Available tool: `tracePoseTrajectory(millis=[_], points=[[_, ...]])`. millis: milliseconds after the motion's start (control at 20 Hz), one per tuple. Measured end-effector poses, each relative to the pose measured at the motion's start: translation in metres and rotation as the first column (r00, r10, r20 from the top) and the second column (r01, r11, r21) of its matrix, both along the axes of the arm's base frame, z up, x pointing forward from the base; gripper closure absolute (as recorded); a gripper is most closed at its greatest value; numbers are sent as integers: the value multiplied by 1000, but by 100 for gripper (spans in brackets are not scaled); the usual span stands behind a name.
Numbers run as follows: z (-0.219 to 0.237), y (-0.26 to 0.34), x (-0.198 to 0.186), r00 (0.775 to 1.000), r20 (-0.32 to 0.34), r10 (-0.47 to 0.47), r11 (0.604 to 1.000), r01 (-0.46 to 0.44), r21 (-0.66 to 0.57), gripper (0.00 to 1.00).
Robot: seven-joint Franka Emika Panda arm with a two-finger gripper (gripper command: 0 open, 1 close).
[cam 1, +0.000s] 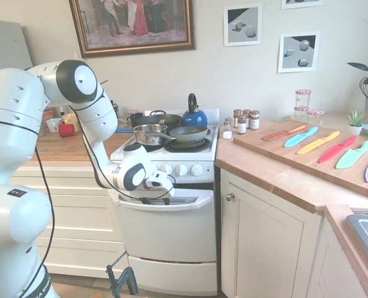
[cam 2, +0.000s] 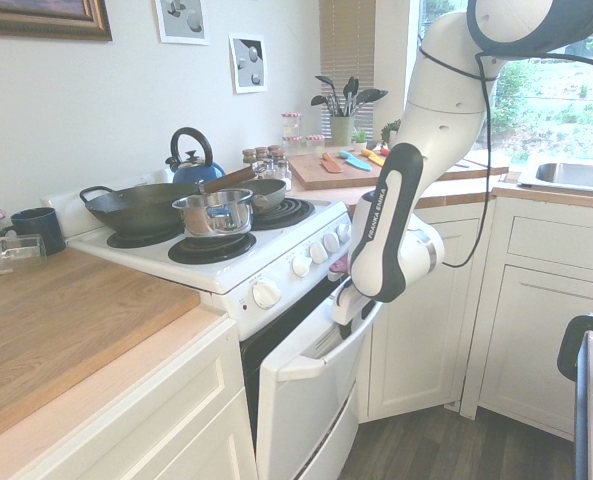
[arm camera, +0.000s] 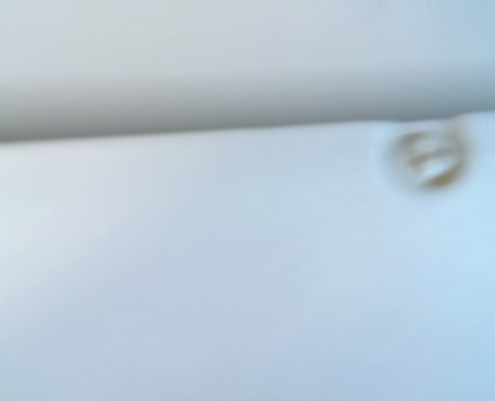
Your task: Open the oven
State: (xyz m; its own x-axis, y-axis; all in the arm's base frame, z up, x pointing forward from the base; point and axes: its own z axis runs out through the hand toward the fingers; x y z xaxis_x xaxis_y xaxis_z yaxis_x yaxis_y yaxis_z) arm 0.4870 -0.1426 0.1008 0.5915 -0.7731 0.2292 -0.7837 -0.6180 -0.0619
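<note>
oven (cam 1: 168,230) is seen low in the middle of the first exterior view, between cream drawers (cam 1: 72,211) at 9 o'clock and a cream cupboard door (cam 1: 264,248) at 3 o'clock. its door (cam 2: 311,390) is already tilted outward at the top, with a dark gap shown behind it in the second exterior view. gripper (cam 1: 161,188) is pressed at the bar handle (cam 1: 190,200), near its middle; whether the fingers are closed around the bar cannot be told, since they are hidden by the wrist. only blurred white surface is given by the wrist view.

slipping is judged the main risk: if the bar is merely hooked, contact could be lost as the door swings down and the door could drop or spring back. an uneven pull may also twist the door. pans (cam 1: 171,131) crowded on the hob could be shaken if the cooker is jerked.
</note>
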Motion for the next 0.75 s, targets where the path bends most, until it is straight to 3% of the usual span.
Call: tracePoseTrajectory(millis=[300,600,750], points=[[-23,-33,-65,996,-58,62,998,-62,-11,0],[-28,-53,-92,990,-101,98,995,-101,-23,0],[-5,-53,-107,980,-184,75,997,-77,0,0]])
